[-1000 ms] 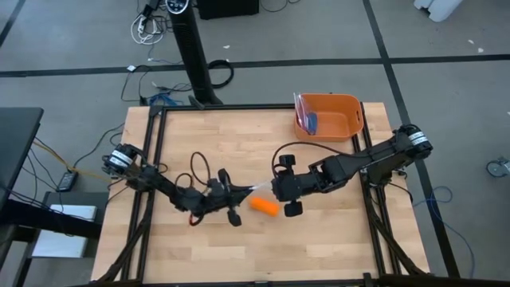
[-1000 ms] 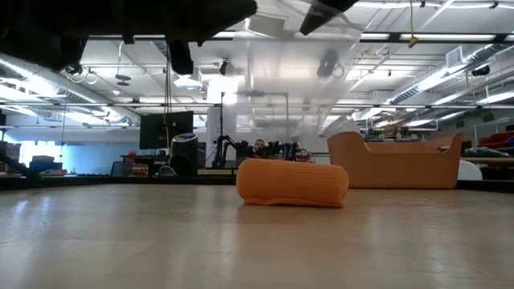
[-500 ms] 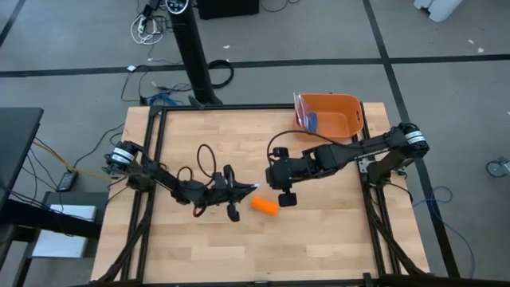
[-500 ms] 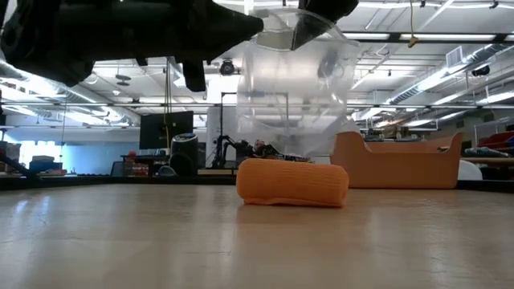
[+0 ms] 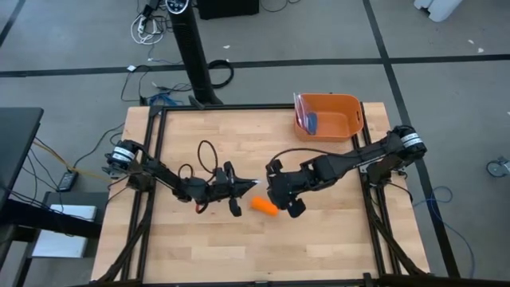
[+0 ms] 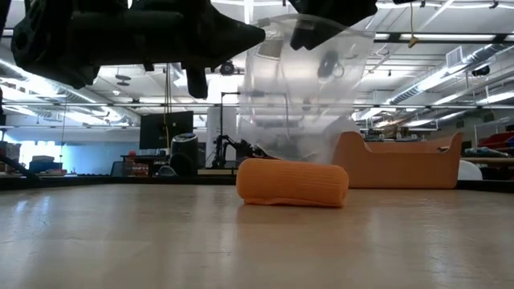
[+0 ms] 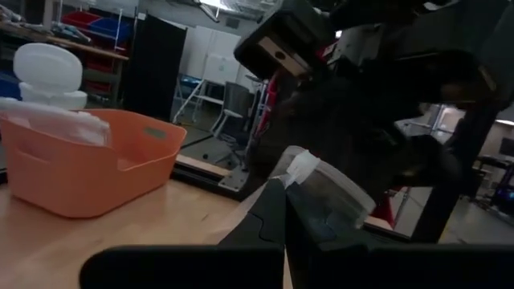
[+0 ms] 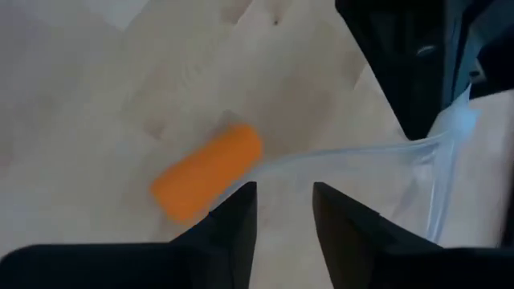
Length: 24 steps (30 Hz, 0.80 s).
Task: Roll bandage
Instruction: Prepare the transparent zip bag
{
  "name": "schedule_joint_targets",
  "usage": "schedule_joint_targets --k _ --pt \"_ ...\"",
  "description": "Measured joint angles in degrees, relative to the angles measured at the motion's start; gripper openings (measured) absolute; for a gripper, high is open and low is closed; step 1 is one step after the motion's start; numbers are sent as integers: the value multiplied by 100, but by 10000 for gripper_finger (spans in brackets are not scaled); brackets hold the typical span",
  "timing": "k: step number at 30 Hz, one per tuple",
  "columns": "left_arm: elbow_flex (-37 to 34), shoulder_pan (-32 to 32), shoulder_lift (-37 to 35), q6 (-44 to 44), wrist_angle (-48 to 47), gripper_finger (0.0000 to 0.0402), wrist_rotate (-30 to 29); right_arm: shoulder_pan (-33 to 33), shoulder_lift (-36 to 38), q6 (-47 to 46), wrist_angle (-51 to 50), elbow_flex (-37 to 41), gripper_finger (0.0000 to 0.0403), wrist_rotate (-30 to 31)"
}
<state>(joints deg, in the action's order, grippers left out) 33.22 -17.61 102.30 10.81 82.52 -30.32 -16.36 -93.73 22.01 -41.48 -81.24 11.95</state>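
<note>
At frame centre, tabletop (image 5: 239,247): wooden, both arms meeting over it.
Bandage (image 5: 264,206): rolled orange cylinder lying just below centre.
Left claw (image 5: 253,186): pinched closed on the clear plastic bag (image 6: 301,88).
Right claw (image 8: 283,210): fingers parted around the bag's edge, above the bandage.
Orange bin (image 5: 328,115): upper right.

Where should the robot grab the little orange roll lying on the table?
Probably across the middle of the bandage, coming straight down from above. It lies on its side on the table as a short cylinder, so fingers could close on its two long curved sides. The clear bag hanging above it would likely need moving first.
</note>
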Motion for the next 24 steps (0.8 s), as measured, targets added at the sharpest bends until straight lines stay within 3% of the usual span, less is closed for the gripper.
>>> schedule_joint_targets --k 5,11,24 --pt "12 5 0 2 4 0 168 38 0 438 1 0 73 46" --pt "189 57 2 62 -178 0 406 141 0 1353 -5 0 9 605" --pt "390 74 4 91 -305 0 438 273 0 1886 -166 0 6 448"
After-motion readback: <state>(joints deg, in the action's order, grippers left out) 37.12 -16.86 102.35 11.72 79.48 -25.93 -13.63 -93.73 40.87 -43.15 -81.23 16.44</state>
